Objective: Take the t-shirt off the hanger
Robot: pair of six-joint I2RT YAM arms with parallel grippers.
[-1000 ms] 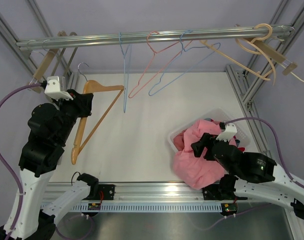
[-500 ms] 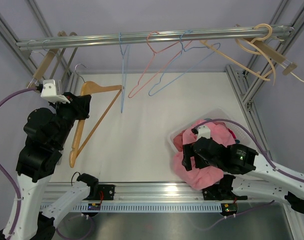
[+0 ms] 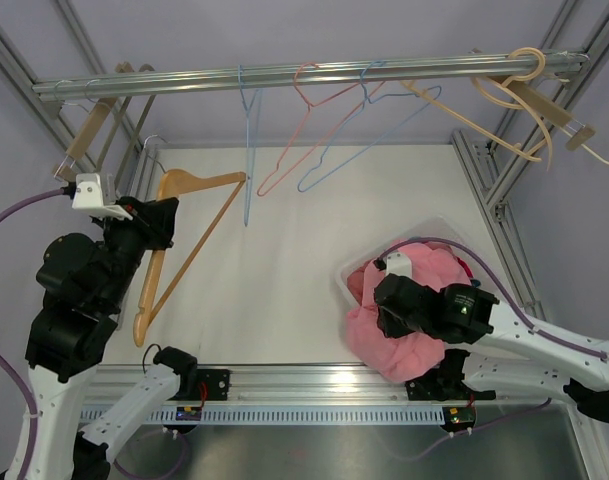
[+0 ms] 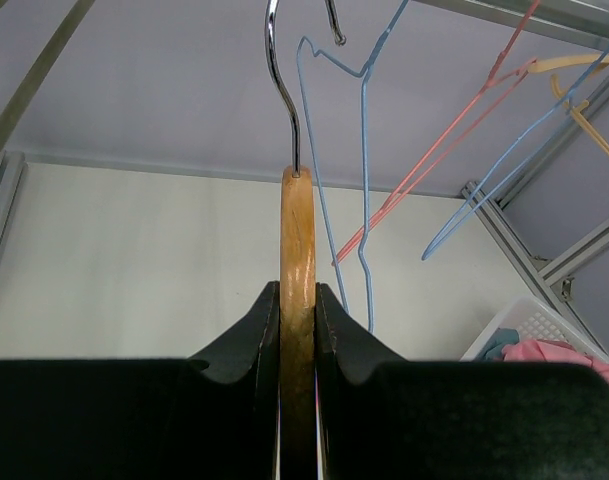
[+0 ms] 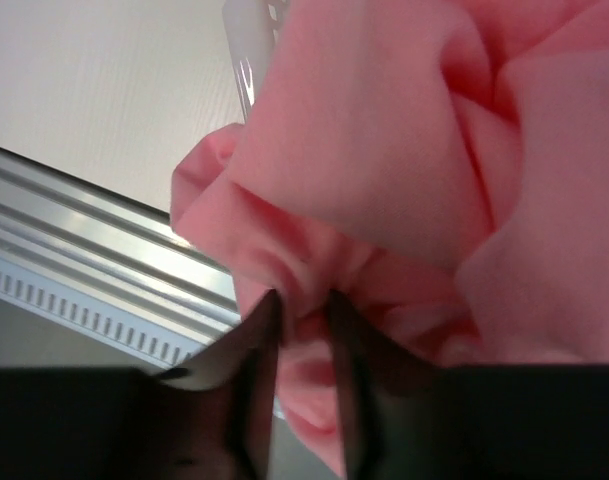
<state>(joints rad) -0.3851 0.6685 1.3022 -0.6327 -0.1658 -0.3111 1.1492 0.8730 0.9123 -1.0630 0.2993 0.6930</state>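
A bare wooden hanger (image 3: 189, 240) with a chrome hook hangs tilted over the left of the table. My left gripper (image 3: 152, 225) is shut on its shoulder, and in the left wrist view the wooden hanger (image 4: 297, 230) sits clamped between the fingers of the left gripper (image 4: 297, 292). The pink t-shirt (image 3: 384, 345) is off the hanger, bunched in the white basket (image 3: 439, 228) and spilling over its near edge. My right gripper (image 3: 386, 303) is down on that overhang. In the right wrist view the right gripper (image 5: 304, 305) pinches a fold of the t-shirt (image 5: 384, 130).
A metal rail (image 3: 304, 72) crosses the back with a blue wire hanger (image 3: 249, 150), a pink wire hanger (image 3: 304, 130), another blue one (image 3: 369, 135) and beige hangers (image 3: 514, 95). Aluminium frame posts (image 3: 484, 190) line the right side. Other clothes fill the basket.
My right arm swung left onto the shirt's overhanging part and its jaws closed on a fold. My left arm drew the wooden hanger slightly left and toward me.
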